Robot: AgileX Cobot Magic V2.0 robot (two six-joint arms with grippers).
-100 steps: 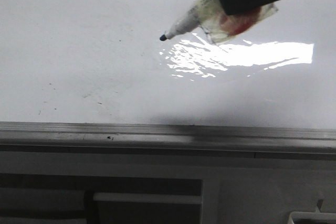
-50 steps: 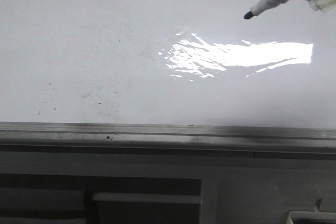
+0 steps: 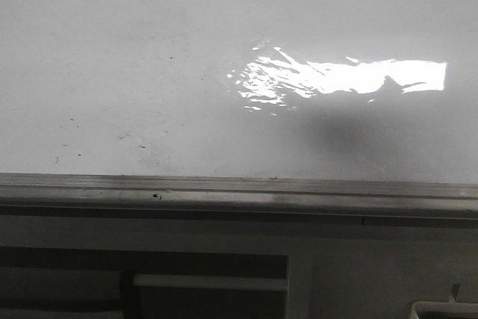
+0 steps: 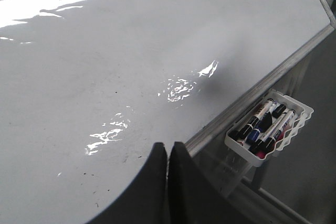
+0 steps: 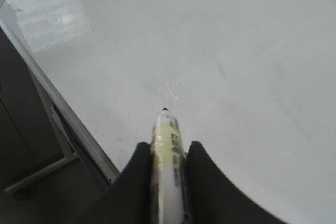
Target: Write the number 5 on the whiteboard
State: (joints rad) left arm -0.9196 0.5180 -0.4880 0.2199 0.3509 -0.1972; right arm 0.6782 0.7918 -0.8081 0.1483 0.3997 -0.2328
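The marker (image 5: pixel 168 161) that hung over the whiteboard (image 3: pixel 149 57) a moment ago has swung off toward the right and out of the front view, leaving only its shadow by the glare. The right end effector (image 5: pixel 167 153) grips it, tip clear of the surface. The left end effector (image 4: pixel 168 153) hangs pinched together, holding nothing, near the tray of pens (image 4: pixel 268 129). No number 5 is drawn yet, so I reckon the writing hasn't started.

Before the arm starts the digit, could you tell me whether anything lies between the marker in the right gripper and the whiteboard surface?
Nothing visible does. The right gripper holds the marker with its tip pointing at bare whiteboard, which carries only faint specks. The tray of spare markers hangs off the board's edge, clear of the writing area.
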